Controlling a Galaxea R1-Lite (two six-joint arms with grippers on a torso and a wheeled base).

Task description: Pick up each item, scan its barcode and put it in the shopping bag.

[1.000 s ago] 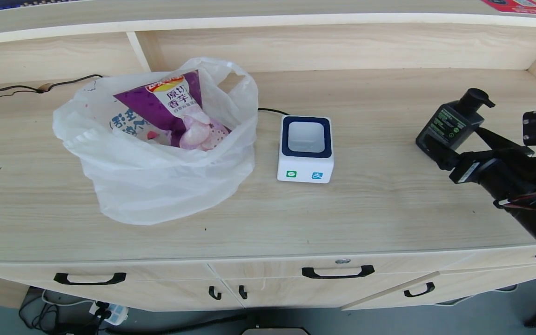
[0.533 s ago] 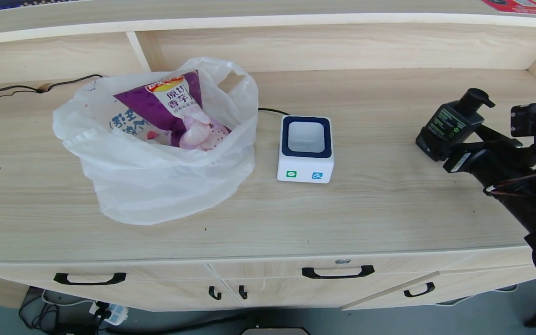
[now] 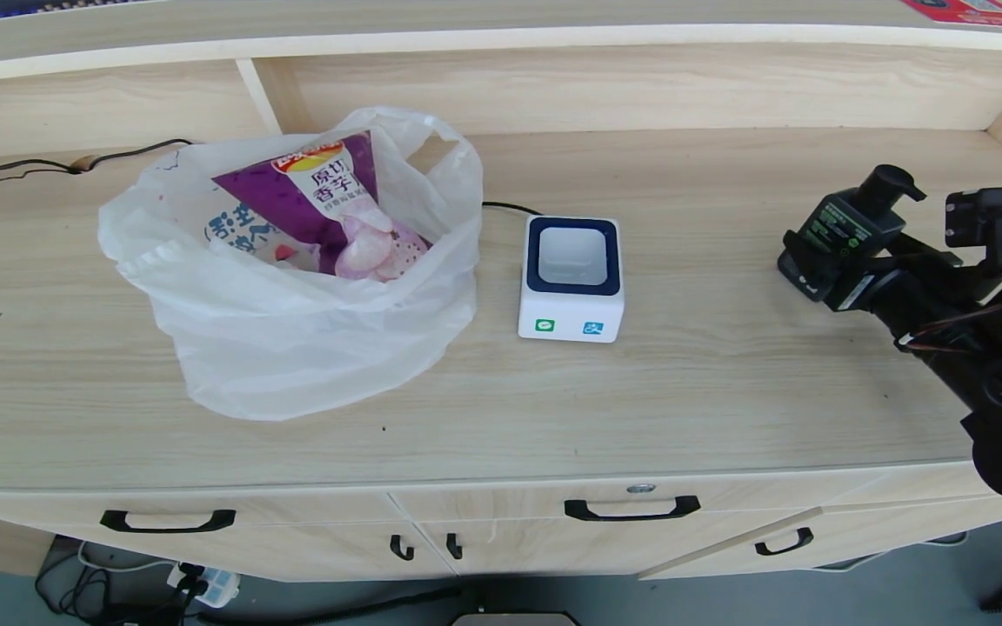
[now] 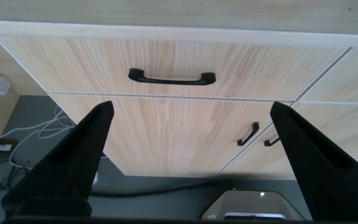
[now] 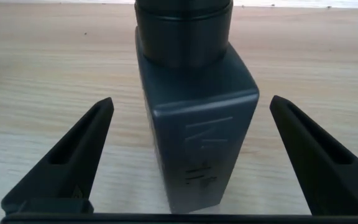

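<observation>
A dark pump bottle (image 3: 845, 228) stands at the right end of the wooden counter (image 3: 710, 391). My right gripper (image 3: 849, 261) is open around its base, one finger on each side. In the right wrist view the bottle (image 5: 194, 143) sits between the spread fingers of the right gripper (image 5: 191, 102), with a gap on both sides. The white shopping bag (image 3: 292, 339) stands at the left and holds a purple chip packet (image 3: 318, 204). A white scanner (image 3: 572, 276) with a blue-framed window sits mid-counter. My left gripper (image 4: 191, 109) is open below the counter edge, holding nothing.
A black cable (image 3: 49, 165) runs along the back left of the counter, and another leads behind the scanner. A raised shelf wall (image 3: 640, 87) backs the counter. Drawers with black handles (image 4: 171, 78) are in front of the left gripper.
My right gripper has slid forward along the counter so its fingers now sit on either side of the bottle. Bag, scanner and bottle have not moved.
</observation>
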